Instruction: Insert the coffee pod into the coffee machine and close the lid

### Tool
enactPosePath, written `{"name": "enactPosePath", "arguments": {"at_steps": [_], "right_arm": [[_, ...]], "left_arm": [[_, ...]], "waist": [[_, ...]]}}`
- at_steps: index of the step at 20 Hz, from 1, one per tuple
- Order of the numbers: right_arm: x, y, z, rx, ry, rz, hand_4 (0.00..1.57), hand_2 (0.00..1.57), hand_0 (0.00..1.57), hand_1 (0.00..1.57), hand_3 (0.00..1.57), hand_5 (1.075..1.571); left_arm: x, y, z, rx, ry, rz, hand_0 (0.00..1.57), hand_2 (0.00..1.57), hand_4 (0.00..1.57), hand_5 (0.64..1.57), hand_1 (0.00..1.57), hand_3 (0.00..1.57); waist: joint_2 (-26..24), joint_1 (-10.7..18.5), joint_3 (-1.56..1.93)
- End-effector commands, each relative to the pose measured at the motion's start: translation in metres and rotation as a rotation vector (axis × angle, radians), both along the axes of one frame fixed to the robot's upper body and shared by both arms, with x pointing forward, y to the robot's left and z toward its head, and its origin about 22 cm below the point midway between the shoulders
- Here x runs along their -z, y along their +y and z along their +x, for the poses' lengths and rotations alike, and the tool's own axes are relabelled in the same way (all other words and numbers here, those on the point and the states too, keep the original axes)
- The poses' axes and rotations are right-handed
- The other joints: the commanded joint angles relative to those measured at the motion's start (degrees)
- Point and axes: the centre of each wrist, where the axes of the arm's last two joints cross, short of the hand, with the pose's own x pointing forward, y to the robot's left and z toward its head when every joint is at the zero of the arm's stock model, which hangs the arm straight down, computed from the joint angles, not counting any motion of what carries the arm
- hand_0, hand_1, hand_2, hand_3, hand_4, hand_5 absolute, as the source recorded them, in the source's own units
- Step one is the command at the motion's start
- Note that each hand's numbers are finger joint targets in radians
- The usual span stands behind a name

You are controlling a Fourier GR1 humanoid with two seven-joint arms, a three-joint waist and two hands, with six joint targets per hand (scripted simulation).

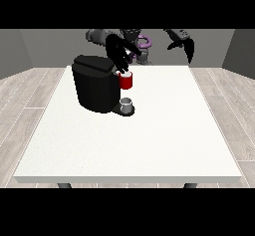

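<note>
Hand at view's left (119, 56) sits directly above the red pod holder (126, 81) on coffee machine (94, 83); grip state: can't tell.

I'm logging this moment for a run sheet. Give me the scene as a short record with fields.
surface: white table
machine: black coffee machine, at the view's left half of the table
holder: red pod holder on the machine's front
cup: small grey cup below the holder
hand at the view's left: over the holder, fingers spread
hand at the view's right: raised, away from the machine
pod: cannot tell
</note>
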Motion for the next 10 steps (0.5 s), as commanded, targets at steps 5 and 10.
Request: {"name": "enactPosePath", "arguments": {"at_steps": [5, 10], "right_arm": [[-0.061, 0.047, -0.011, -0.218, -0.303, -0.018, 0.0, 0.0, 0.0, 0.0, 0.0, 1.571], [-0.056, 0.049, -0.011, -0.213, -0.324, 0.037, 0.0, 0.0, 0.0, 0.0, 0.0, 1.571]], "left_arm": [[-0.016, -0.02, 0.009, 0.087, -0.061, 0.01, 0.0, 0.0, 0.2, 1.571, 0.0, 0.0], [-0.036, -0.036, 0.015, 0.139, -0.088, 0.03, 0.0, 0.0, 0.27, 1.571, 0.0, 0.0]], "waist": [[4.5, 9.7, -2.3], [6.3, 11.7, -2.25]]}}
